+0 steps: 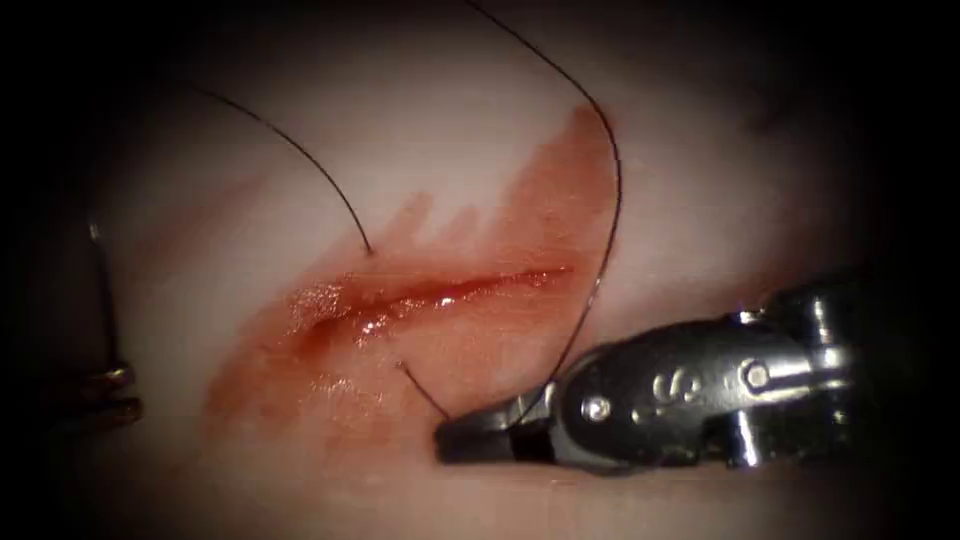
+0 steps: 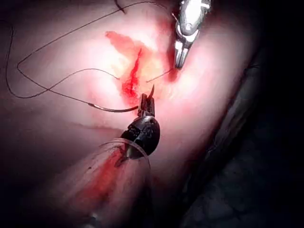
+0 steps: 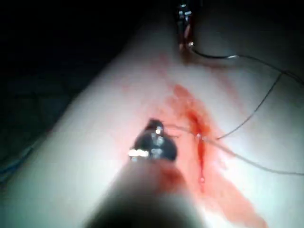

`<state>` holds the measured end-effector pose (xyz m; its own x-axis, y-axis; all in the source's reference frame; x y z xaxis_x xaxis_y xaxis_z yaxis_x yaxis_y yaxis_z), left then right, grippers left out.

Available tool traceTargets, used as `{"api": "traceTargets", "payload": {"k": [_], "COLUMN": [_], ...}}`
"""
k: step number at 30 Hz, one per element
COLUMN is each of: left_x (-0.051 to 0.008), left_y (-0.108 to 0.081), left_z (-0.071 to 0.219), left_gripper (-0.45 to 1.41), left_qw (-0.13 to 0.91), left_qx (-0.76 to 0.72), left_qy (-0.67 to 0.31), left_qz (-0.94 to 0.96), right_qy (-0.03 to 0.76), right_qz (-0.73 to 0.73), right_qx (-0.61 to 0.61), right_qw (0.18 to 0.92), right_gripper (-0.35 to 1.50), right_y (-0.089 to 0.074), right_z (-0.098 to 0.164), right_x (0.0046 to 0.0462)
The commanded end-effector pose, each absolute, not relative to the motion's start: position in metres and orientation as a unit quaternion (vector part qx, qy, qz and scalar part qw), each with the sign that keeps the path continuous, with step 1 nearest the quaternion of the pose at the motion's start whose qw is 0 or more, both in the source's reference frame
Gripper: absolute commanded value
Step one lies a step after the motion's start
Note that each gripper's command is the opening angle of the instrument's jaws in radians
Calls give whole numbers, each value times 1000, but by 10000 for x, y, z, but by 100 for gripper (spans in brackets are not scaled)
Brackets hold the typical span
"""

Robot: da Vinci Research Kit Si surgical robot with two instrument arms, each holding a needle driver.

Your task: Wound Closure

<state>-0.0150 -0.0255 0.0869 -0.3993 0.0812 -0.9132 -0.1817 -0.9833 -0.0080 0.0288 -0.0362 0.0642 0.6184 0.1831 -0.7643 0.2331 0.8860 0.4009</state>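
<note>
Right tool (image 1: 455,440) of mine comes in low from the right, its jaws closed flat on the thread (image 1: 612,170). It sits just off the near edge of the cut (image 1: 440,292), toward its right half. A short stretch of thread rises from the tissue (image 1: 700,150) on that near edge and runs straight into the jaw tips. A longer strand reaches the same jaws in a wide arc that crosses the right end of the cut. Another strand enters the tissue on the far edge, toward the left half of the cut.

My left tool (image 2: 146,102) stands well to the left of the cut. Its jaws are narrow and clamped on the needle (image 2: 114,109) near one end of its curve. The needle is dark, thin and evenly curved. It lies free above the tissue with no part of it in the flesh, and its other end joins the thread, which wanders off in loose loops over the pale surface.

The cut is a thin, wet, glistening line with its edges lying close together. Red fluid (image 1: 560,180) stains the tissue around it, brightest along the line and fading to streaks farther out.
</note>
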Motion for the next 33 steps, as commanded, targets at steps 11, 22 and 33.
{"api": "traceTargets", "payload": {"k": [11,22,33], "left_x": [-157,-157,-157], "left_y": [-261,-261,-262], "left_z": [875,875,875], "left_gripper": [-45,-45,-45], "left_qw": [79,79,79], "left_qx": [-543,-543,-543], "left_qy": [45,45,45], "left_qz": [835,835,835], "right_qy": [444,451,458], "right_qz": [-69,-108,-63], "right_qx": [305,317,258], "right_qw": [840,827,848], "right_gripper": [-35,47,120], "right_y": [-401,-402,-351], "right_z": [602,581,599], "right_x": [314,314,249]}}
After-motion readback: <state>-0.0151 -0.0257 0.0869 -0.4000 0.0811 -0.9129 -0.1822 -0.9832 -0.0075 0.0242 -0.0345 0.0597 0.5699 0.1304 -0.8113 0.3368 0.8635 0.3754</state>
